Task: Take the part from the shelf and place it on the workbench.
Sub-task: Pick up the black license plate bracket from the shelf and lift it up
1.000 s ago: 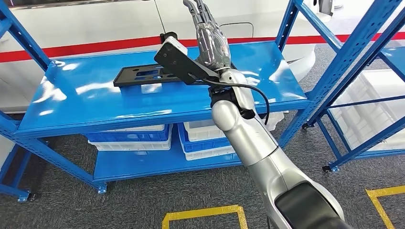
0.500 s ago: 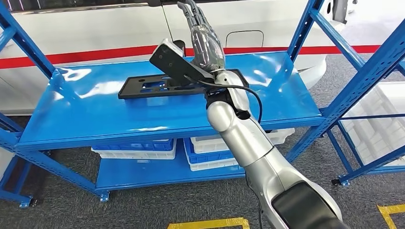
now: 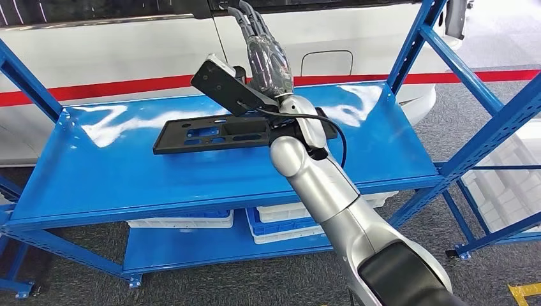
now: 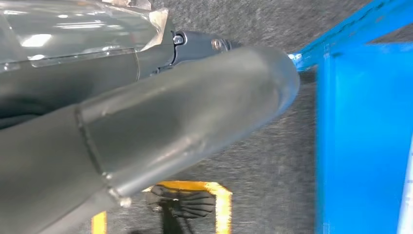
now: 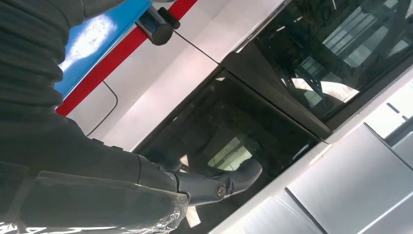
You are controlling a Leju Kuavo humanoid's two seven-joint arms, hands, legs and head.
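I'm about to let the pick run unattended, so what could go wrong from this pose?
1. The right hand is raised above the shelf with fingers extended, holding nothing; the black part lies flat lower down, partly hidden behind the wrist, so the reach down may be misjudged.
2. The wrist camera bracket juts out over the part and could strike it on descent.
3. The blue upright stands close on the right; a wide swing could clip it.
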